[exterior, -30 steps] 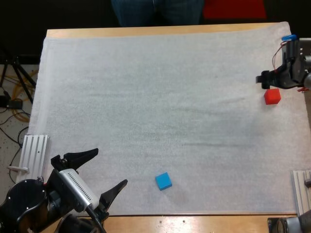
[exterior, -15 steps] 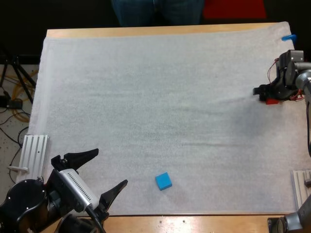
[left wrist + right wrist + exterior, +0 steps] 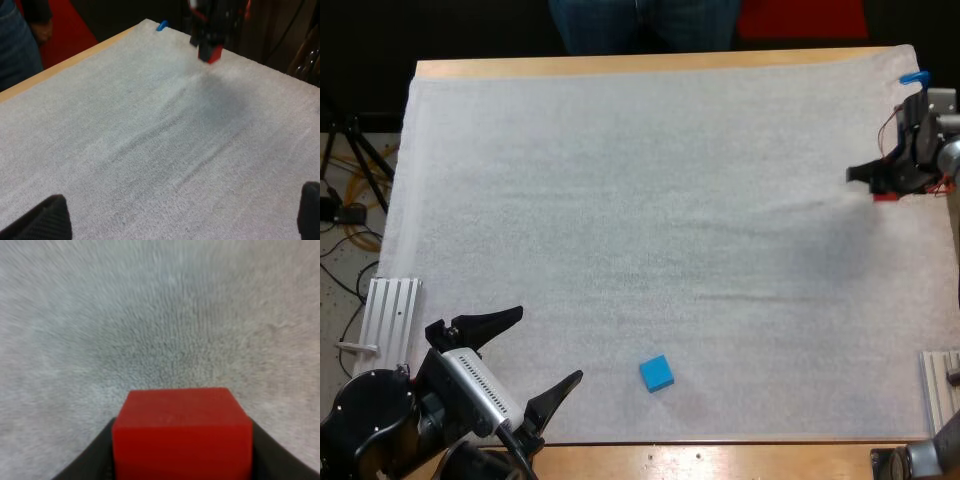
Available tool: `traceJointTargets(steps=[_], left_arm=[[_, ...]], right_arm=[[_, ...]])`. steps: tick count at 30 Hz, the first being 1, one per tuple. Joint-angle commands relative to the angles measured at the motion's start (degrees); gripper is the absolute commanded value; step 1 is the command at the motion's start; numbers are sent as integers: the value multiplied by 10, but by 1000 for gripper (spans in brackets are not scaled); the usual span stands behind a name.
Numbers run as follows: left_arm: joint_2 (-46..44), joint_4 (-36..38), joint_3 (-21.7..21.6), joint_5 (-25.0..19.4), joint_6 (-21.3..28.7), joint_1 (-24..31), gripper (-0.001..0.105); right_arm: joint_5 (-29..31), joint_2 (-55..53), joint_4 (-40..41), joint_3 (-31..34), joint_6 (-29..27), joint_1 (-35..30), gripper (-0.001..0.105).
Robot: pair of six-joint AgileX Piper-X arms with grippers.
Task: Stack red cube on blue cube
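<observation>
right gripper [image 3: 872, 185] fingers pinching smooth red cube [image 3: 182, 432], right edge | left gripper [image 3: 546, 344] fingers spread, lower left | blue cube [image 3: 656, 373] on fuzzy white mat [image 3: 620, 200]

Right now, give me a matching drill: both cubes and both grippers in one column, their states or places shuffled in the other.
1 red cube
2 blue cube
3 left gripper
4 right gripper

A open, by the near left corner of the mat
B shut on a cube, at the mat's right edge
C lying free near the mat's near edge
D gripped from both sides

Pairs: 1-D, 2-C, 3-A, 4-B
</observation>
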Motion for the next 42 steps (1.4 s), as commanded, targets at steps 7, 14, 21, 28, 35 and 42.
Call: traceJointTargets(steps=[7, 14, 21, 28, 35, 42], left_arm=[[1, -6, -3, 5, -6, -2, 87], [1, -4, -3, 5, -6, -2, 87], [1, 54, -3, 5, -6, -2, 87], [1, 131, -3, 5, -6, -2, 87], [1, 175, -3, -14, -6, -2, 87], [1, 189, -3, -30, -6, -2, 87]], right_arm=[[-5, -133, 42, -9, -8, -1, 22], [-5, -236, 124, -9, -3, 66, 22], [-5, -298, 168, -6, 34, 202, 22], [-2, -324, 178, 23, 107, 373, 22], [34, -310, 174, 46, 130, 543, 22], [29, -251, 163, 46, 134, 629, 22]])
